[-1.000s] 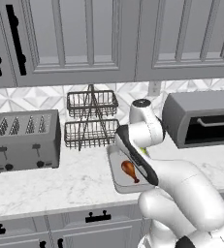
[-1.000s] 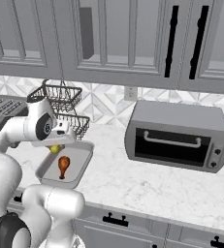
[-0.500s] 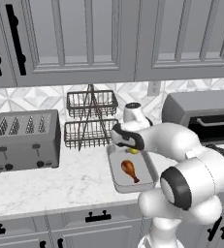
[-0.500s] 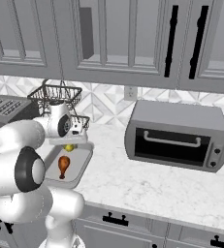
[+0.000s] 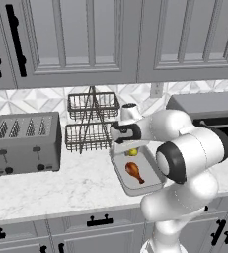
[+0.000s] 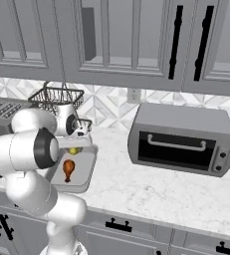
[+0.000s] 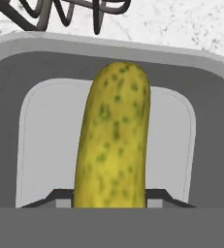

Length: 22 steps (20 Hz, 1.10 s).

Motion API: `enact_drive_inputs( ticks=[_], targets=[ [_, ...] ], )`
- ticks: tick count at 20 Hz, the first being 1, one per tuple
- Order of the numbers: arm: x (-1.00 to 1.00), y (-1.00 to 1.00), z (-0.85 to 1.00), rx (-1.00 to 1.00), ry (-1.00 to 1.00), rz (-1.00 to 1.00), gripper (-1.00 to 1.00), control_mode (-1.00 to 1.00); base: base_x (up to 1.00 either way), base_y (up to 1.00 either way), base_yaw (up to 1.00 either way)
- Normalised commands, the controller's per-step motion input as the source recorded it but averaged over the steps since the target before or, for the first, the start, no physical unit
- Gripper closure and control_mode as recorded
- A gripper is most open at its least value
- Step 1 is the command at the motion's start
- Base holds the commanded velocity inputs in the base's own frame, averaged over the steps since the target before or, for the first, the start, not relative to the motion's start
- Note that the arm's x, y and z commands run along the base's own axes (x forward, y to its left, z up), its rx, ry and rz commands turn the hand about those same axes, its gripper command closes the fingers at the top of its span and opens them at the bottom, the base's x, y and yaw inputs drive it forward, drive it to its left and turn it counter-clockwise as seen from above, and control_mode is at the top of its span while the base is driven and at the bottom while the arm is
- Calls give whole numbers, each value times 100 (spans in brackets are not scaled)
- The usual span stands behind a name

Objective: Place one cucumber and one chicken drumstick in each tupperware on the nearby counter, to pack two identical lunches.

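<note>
my hand (image 7: 111,196) is pinching the cucumber (image 7: 112,140) right over the tupperware (image 7: 7,97), drumstick (image 5: 134,171) already inside below it, 2nd lunch still to go

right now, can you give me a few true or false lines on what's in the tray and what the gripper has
1. A chicken drumstick lies in the tupperware. True.
2. The gripper is open and holds nothing. False: it is shut on the cucumber, which sticks out between its fingertips.
3. The cucumber hangs over the tupperware. True: in the hand view the tray's rim and floor lie behind it.
4. The tupperware sits on top of the toaster. False: it rests on the counter, to the toaster's right.
5. The toaster oven door stands open. False: it is closed.
</note>
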Motion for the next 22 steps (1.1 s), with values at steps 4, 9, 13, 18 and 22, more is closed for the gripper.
enact_drive_inputs(
  ticks=[4, 9, 13, 18, 22],
  targets=[
    [-25, -1, 0, 3, -16, 0, 100, -100, 0, 0, 0],
    [-29, -29, -15, 4, -8, -2, 100, -100, 0, 0, 0],
    [0, -40, -18, 0, 0, -4, 100, -100, 0, 0, 0],
    [-1, 0, 0, 0, 0, 0, -100, -100, 0, 0, 0],
    [-2, 0, 0, 0, 0, 0, -100, -100, 0, 0, 0]
  ],
)
